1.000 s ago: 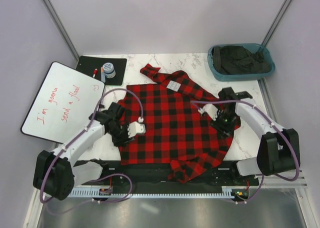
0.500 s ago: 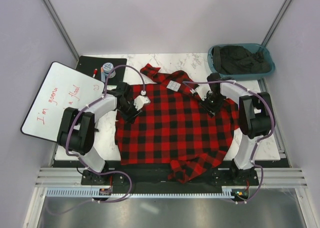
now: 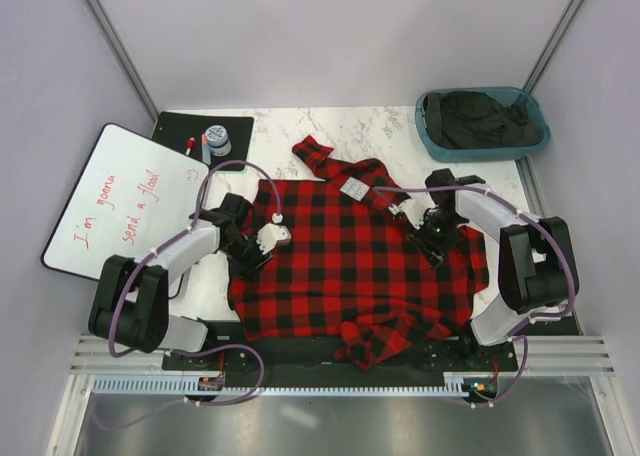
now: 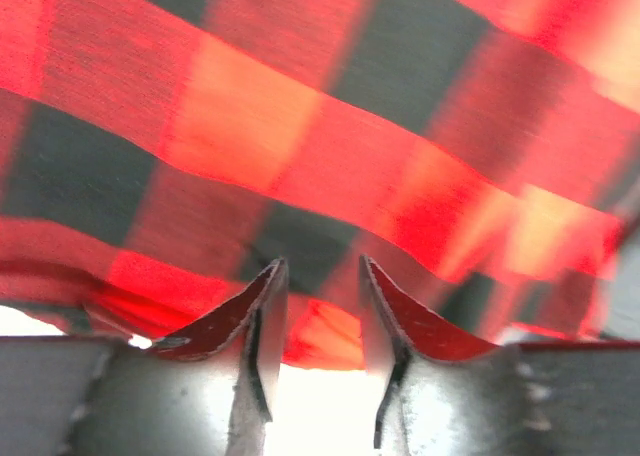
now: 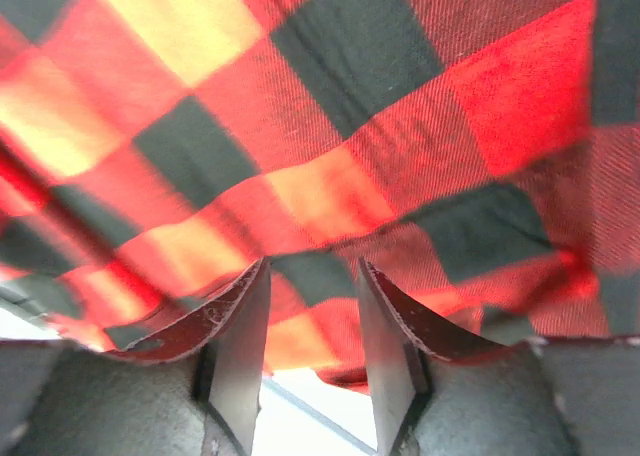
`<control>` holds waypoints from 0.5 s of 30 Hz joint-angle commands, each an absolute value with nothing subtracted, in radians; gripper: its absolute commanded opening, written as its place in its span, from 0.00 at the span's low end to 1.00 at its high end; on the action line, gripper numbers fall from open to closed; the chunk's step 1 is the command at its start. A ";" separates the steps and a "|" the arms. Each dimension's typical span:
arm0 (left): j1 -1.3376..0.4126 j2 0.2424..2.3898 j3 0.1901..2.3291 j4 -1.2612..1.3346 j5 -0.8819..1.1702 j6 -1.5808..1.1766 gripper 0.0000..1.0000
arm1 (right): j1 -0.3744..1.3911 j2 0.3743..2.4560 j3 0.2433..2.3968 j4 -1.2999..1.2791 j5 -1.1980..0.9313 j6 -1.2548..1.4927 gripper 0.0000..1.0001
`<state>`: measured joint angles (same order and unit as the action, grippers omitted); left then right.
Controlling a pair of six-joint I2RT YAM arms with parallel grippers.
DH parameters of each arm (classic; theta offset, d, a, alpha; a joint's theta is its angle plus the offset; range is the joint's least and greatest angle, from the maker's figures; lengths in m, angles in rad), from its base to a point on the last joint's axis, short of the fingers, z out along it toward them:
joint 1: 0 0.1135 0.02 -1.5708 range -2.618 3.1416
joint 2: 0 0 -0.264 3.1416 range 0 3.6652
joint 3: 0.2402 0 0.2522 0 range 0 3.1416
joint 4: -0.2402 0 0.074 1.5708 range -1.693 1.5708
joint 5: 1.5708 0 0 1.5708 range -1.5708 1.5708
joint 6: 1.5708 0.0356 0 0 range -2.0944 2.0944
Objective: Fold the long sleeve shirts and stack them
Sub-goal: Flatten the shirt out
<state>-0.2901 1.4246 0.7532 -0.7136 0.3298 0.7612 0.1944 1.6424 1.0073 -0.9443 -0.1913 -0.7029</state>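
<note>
Spanning left claw (image 4: 318, 268) to right claw (image 5: 312, 266) (both open): flannel shirt (image 3: 350, 261).

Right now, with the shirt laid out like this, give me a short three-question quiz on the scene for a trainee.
1. True or false: the flannel shirt lies inside the teal bin.
2. Which item carries red handwriting? A) the teal bin B) the whiteboard C) the flannel shirt
3. Short answer: what is in the teal bin?

Key
1. False: it lies spread on the marble table.
2. B.
3. Dark clothing.
</note>
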 commanded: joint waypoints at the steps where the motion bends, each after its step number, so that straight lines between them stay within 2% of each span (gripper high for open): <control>1: -0.287 1.296 0.837 -0.864 0.469 0.781 0.44 | 0.193 1.580 1.224 -1.013 -0.322 -0.603 0.48; 4: -0.287 1.298 0.954 -0.859 0.526 0.715 0.50 | 0.204 1.624 1.363 -0.890 -0.347 -0.467 0.48; 7: -0.287 1.333 1.017 -0.807 0.532 0.634 0.58 | 0.277 1.705 1.431 -0.772 -0.231 -0.392 0.47; 10: -0.279 1.328 1.006 -0.706 0.503 0.545 0.61 | 0.377 1.810 1.505 -0.697 -0.114 -0.336 0.46; 11: -0.279 1.328 0.999 -0.677 0.491 0.528 0.71 | 0.397 1.831 1.519 -0.678 -0.091 -0.334 0.46; 15: -0.273 1.362 0.976 -0.556 0.349 0.418 0.72 | 0.491 1.937 1.600 -0.626 -0.006 -0.324 0.47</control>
